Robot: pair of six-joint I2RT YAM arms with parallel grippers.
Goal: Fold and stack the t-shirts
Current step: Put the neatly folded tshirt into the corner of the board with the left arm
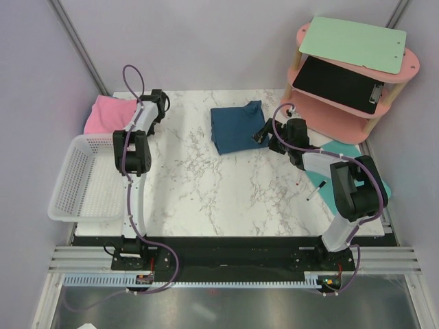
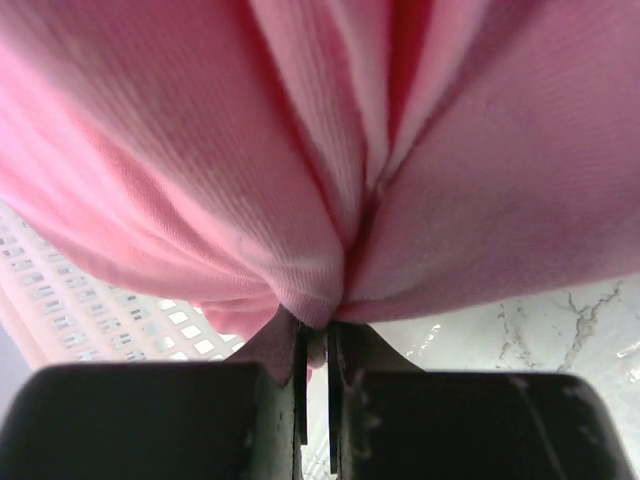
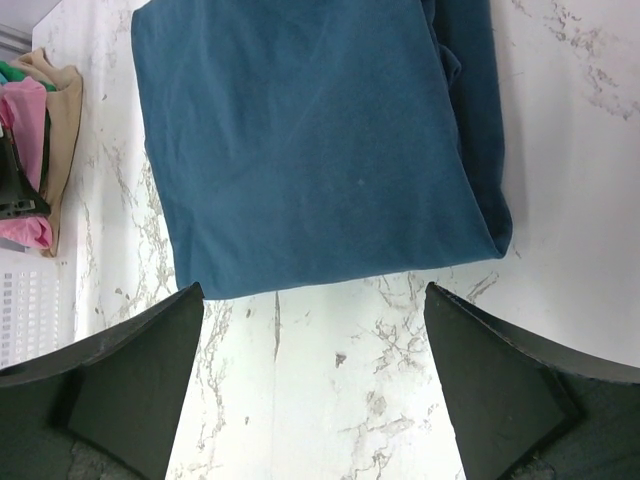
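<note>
Right now the left gripper [image 2: 318, 340] is clamping the pink t-shirt [image 2: 300, 150], its two fingers pressing together on a puckered fold of cloth caught right at their tips. The rest of that garment is bulging above and to both sides of the jaws, filling most of the left wrist view. Seen from overhead, the pink t-shirt is lying bunched at the far left corner of the marble table [image 1: 219, 185], just beyond the far end of the white basket [image 1: 68, 192], and the left gripper is reaching into its right-hand side. The right gripper [image 3: 315, 380] is standing with its jaws wide apart and is gripping nothing. The teal t-shirt [image 3: 310, 140] is lying folded into a rough rectangle just ahead of the right gripper's fingertips. Its nearest edge is running across the gap between the two fingers without entering it, and bare marble is showing between them. From above, this teal t-shirt is sitting in the far middle of the table, well apart from the pink one, with the right gripper just beside its right edge. Those fingertips are not touching the tabletop.
</note>
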